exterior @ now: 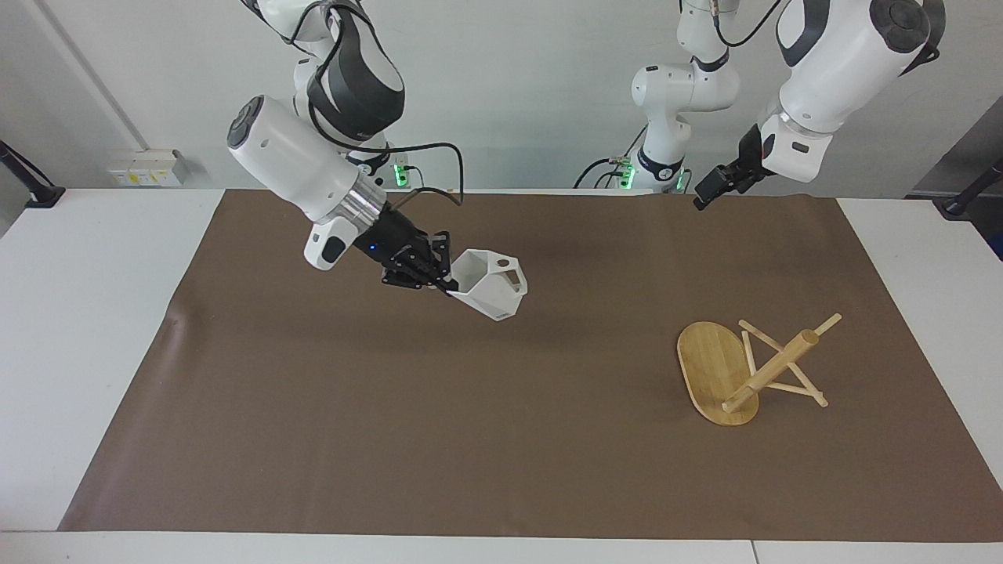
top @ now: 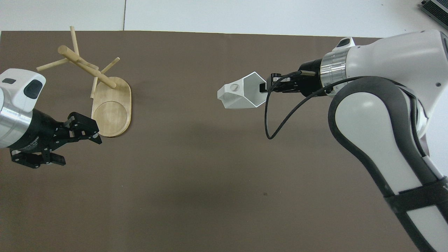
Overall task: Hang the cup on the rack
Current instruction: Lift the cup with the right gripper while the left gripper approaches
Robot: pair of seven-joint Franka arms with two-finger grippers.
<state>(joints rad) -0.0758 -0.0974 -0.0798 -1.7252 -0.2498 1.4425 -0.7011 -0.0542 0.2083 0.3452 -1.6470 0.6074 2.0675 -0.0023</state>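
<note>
Two grippers work above the brown mat (exterior: 501,439). The right gripper (exterior: 439,280) pinches the cup (exterior: 490,292) by its rim over the mat's middle, tilted, handle toward the rack (exterior: 740,368), which stands upright. The left gripper (top: 75,143) hangs wide open near the rack's base.

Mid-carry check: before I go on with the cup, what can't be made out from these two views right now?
- Right gripper, facing view: where its fingertips pinch the cup is hidden by the cup's wall; overhead, the rim covers it.
- Left gripper, facing view: seen end-on, its open fingers overlap; overhead, its arm is cut off by the picture's edge.
</note>
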